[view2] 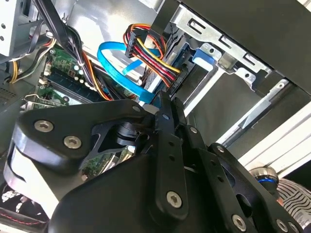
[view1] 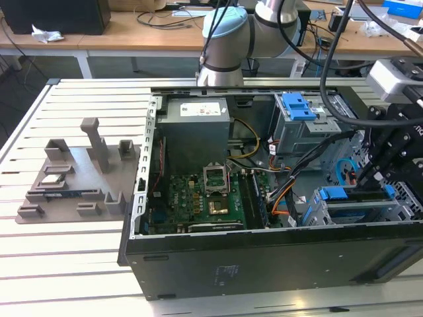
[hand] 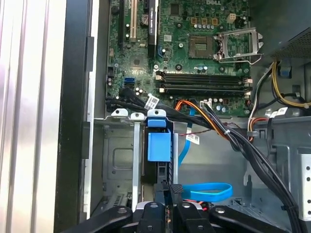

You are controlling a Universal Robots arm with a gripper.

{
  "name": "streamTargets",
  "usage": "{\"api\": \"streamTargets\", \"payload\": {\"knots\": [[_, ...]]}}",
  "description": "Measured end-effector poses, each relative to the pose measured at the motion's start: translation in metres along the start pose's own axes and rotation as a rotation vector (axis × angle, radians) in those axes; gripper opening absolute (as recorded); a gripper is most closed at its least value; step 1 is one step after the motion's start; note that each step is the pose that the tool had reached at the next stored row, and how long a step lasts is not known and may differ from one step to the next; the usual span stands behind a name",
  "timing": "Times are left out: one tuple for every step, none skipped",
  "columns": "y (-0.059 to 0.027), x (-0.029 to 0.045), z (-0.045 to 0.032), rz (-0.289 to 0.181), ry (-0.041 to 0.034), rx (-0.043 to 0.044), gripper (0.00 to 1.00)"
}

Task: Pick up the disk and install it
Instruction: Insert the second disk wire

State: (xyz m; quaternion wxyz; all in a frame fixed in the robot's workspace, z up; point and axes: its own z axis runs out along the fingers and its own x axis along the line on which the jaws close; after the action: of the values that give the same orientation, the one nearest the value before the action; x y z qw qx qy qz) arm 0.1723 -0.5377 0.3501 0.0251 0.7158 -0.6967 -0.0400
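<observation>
**Disk seated on edge in lower drive bay**

Inside the open computer case [view1: 264, 257], near its front corner, I see one disk [hand: 159, 145] standing on edge in a grey metal bay, long axis running into the bay, blue plastic bracket tab facing outward. My gripper [hand: 176, 191] sits just beside that end, black fingers [view2: 167, 116] drawn nearly together; I cannot tell whether they grip the bracket. One flat blue cable [hand: 209, 191] loops nearby. One green motherboard [hand: 194, 48] lies beyond.
</observation>
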Motion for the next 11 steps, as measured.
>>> {"api": "streamTargets", "payload": {"knots": [[-0.0001, 0.0, 0.0006, -0.001, 0.0003, 0.0, 0.16], [-0.0001, 0.0, 0.0016, -0.003, 0.0002, 0.0, 0.16], [-0.0002, 0.0, 0.0021, -0.004, 0.0003, 0.0, 0.16], [-0.0002, 0.0, 0.0026, -0.005, 0.0005, -0.0001, 0.16], [-0.0003, 0.0001, 0.0033, -0.006, 0.0005, -0.0001, 0.16], [-0.0003, 0.0001, 0.0038, -0.007, 0.0006, -0.0001, 0.16], [-0.0003, 0.0001, 0.0041, -0.007, 0.0007, -0.0001, 0.16], [-0.0002, 0.0001, 0.0046, -0.008, 0.0009, -0.0001, 0.16], [0.0006, 0.0001, 0.0052, -0.008, 0.0008, -0.0001, 0.16], [0.0015, 0.0001, 0.0056, -0.008, 0.0006, -0.0001, 0.16], [0.0038, 0.0, 0.0061, -0.008, 0.0006, -0.0001, 0.16]]}}
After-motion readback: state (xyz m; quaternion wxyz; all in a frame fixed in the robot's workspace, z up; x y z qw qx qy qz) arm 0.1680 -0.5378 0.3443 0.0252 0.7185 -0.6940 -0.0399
